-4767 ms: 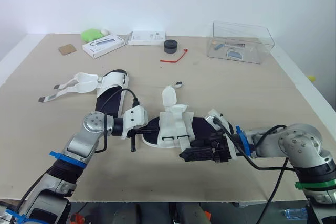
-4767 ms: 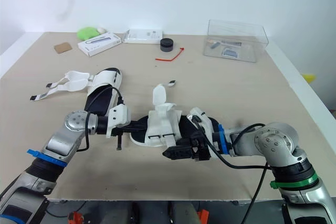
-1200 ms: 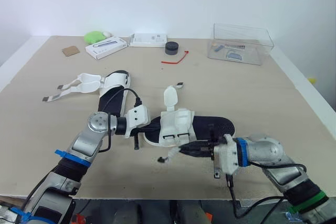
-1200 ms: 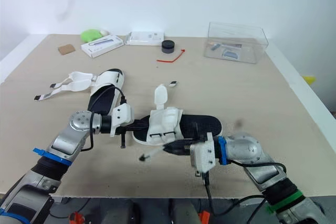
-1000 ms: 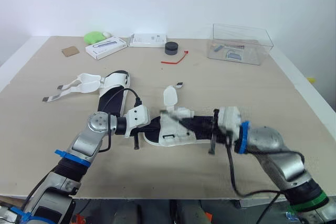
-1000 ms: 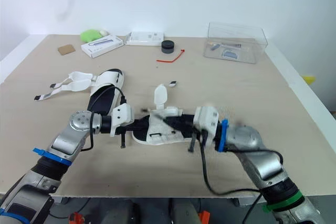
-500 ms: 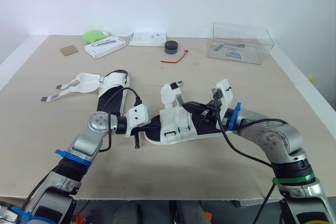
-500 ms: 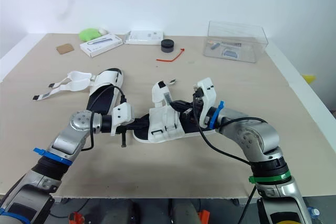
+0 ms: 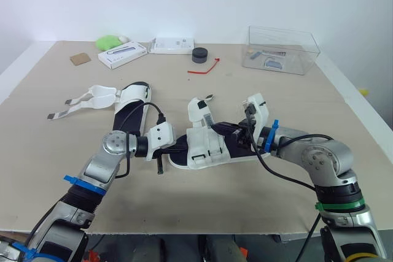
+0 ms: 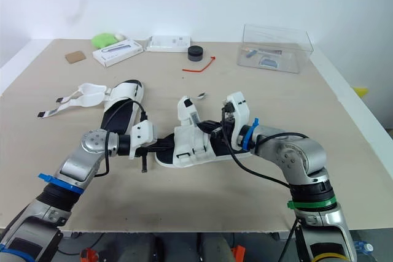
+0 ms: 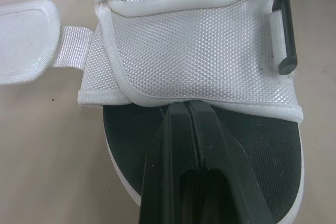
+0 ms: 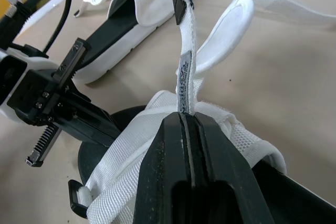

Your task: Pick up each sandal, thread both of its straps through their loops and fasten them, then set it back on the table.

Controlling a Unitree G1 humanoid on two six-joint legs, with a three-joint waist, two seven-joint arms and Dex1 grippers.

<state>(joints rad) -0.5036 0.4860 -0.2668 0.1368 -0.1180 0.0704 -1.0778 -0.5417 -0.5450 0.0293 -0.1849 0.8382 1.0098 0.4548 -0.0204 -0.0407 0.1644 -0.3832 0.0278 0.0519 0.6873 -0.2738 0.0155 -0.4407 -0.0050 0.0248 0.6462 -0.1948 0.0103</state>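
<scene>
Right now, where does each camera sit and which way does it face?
Left eye view: on the head, facing forward and down over the table; both arms show, left gripper and right gripper at the near sandal.
Right eye view: the other eye, same scene.
Left wrist view: on the left wrist, along its shut fingers onto that sandal's white upper and footbed.
Right wrist view: on the right wrist, along fingers shut on a strap, toward the left gripper and far sandal.
Shared: both wrist views show the near sandal.
</scene>
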